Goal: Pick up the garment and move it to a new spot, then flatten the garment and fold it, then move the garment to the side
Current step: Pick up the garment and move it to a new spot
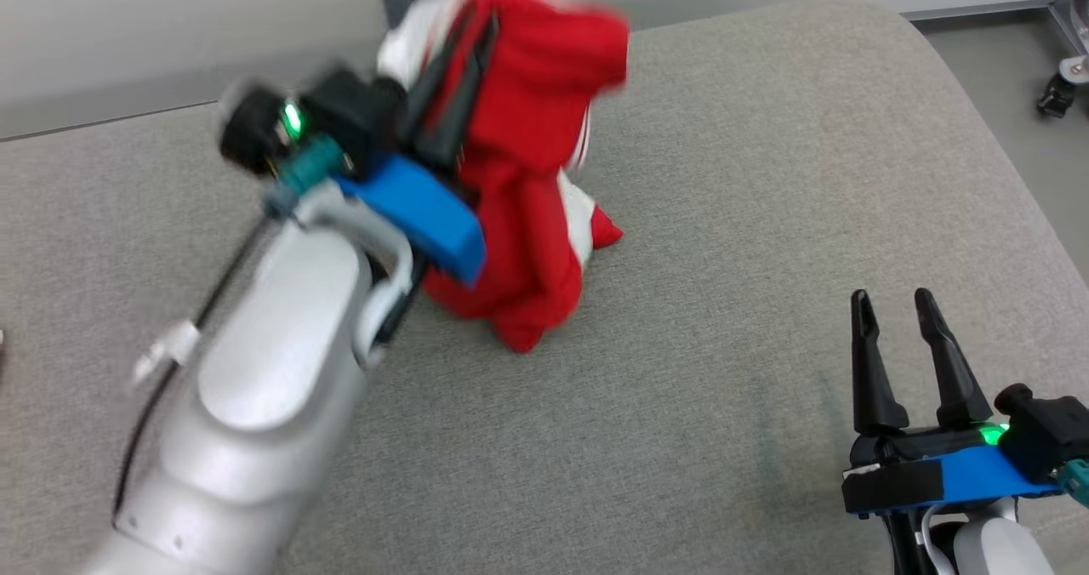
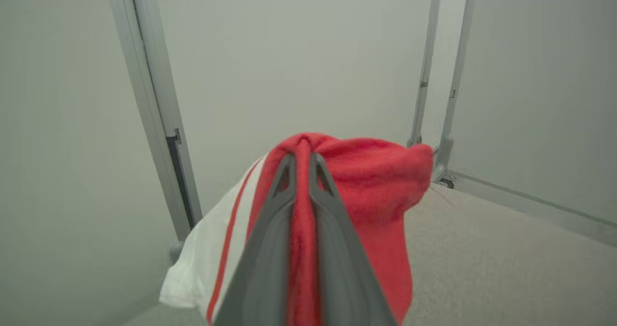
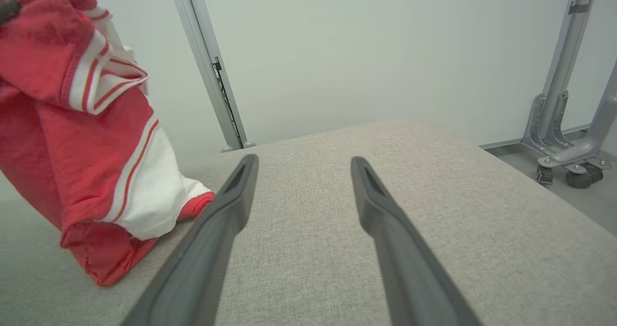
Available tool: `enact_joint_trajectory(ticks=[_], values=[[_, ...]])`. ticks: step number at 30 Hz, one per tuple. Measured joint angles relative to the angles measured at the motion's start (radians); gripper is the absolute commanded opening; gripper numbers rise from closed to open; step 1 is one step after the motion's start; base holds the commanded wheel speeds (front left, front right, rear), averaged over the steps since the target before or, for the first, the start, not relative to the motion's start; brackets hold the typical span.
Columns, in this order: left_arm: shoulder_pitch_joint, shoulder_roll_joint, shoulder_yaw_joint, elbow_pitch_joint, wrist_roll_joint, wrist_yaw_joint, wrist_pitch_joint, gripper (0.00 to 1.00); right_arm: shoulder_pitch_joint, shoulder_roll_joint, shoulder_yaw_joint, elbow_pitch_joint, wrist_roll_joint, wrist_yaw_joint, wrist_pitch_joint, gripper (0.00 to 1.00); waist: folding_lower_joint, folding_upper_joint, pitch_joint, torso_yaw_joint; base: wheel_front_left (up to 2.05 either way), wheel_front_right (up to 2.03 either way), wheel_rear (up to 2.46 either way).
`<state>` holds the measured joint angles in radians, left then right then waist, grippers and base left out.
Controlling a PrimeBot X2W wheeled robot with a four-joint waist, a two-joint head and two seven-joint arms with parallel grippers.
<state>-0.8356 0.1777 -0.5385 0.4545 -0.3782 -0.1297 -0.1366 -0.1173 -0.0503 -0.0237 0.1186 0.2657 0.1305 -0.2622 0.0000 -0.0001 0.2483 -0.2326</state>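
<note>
The garment is red with white panels and stripes. It hangs bunched from my left gripper, which is shut on its upper fold, while its lower end rests on the grey cushioned surface. In the left wrist view my left gripper pinches a red ridge of the garment between its fingers. My right gripper stands open at the lower right, well clear of the cloth. The right wrist view has the garment at its left and my right gripper with nothing between its fingers.
The grey surface ends in a rounded far edge, with pale wall panels and a metal post behind it. A wheeled metal stand sits on the floor past the right edge.
</note>
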Motion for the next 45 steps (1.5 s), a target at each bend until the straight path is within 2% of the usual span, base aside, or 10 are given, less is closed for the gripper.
enact_joint_trajectory(ticks=[13, 14, 15, 21, 26, 34, 45], values=[[0.333, -0.065, -0.139, 0.178, -0.054, 0.000, -0.086, 0.00, 0.014, 0.000, 0.004, 0.023, -0.010, 0.000, 0.000, 1.00, -0.0001, 0.0000, -0.035, 0.056, 0.00, 0.00, 0.00], [0.346, -0.068, -0.143, 0.183, -0.055, 0.000, -0.089, 0.73, 0.017, 0.001, 0.004, 0.025, -0.013, 0.000, 0.000, 1.00, 0.0000, 0.0000, -0.039, 0.060, 0.00, 0.00, 0.00], [0.353, -0.070, -0.145, 0.186, -0.055, 0.000, -0.096, 1.00, 0.018, 0.001, 0.006, 0.027, -0.016, 0.000, 0.000, 1.00, 0.0000, 0.0000, -0.044, 0.065, 0.00, 0.00, 0.00], [0.364, -0.084, -0.105, 0.136, -0.052, 0.025, -0.123, 1.00, 0.034, 0.001, 0.010, 0.035, -0.018, 0.000, 0.000, 1.00, -0.0001, -0.0001, -0.081, 0.098, 0.00, 0.00, 0.00], [0.414, -0.061, 0.021, -0.001, -0.027, 0.062, -0.126, 1.00, 0.049, 0.001, 0.013, 0.038, -0.019, 0.000, 0.000, 1.00, -0.0001, -0.0001, -0.111, 0.129, 0.00, 0.00, 0.00], [0.544, -0.032, 0.212, -0.120, 0.026, 0.085, -0.126, 1.00, 0.081, 0.001, -0.005, 0.041, -0.028, 0.000, 0.000, 1.00, -0.0001, 0.0000, -0.151, 0.190, 0.00, 0.00, 0.00], [0.699, -0.032, 0.421, -0.221, 0.125, 0.094, -0.126, 1.00, 0.102, 0.001, -0.013, 0.054, -0.035, 0.000, 0.000, 1.00, 0.0000, 0.0000, -0.184, 0.245, 0.00, 0.00, 0.00]])
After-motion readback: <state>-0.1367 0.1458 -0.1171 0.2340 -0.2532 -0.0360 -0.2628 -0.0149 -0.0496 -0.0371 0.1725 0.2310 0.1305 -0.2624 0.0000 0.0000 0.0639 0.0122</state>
